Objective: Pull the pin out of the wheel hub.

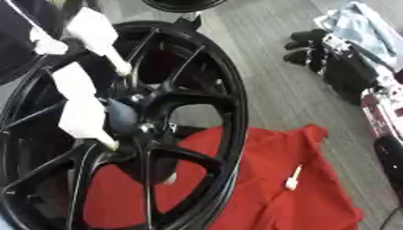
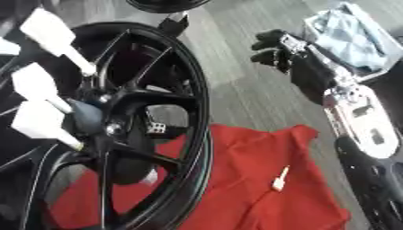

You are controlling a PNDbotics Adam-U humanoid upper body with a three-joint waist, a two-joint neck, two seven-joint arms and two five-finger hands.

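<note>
At the hub of the black wheel [image 1: 157,134], which lies on the left of both views, several white pins are seen projecting toward the camera. An upper pin [image 1: 98,38] is seated near the top of the hub, its thick white handle pointing up and left. Two more white pins [image 1: 82,108] are set at the left of the hub [image 1: 130,114], one above the other, their narrow ends directed at the centre. A further white tip [image 1: 168,179] is glimpsed low between the spokes. One small white pin [image 2: 279,179] is seen lying loose on the red cloth [image 2: 260,188], well apart from the wheel. The cloth is spread on the grey floor [image 1: 267,81] and partly tucked under the wheel's lower rim.

The right robot hand [image 2: 275,49] is shown at the upper right, raised above the floor, well apart from the wheel and from the loose pin. Its dark fingers are extended and nothing is held in them. Its black and silver forearm [image 2: 354,108] is seen running down the right edge. The left robot hand is partly seen at the upper left corner. A pale blue and white object [image 2: 350,38] is seen just behind the right robot hand.
</note>
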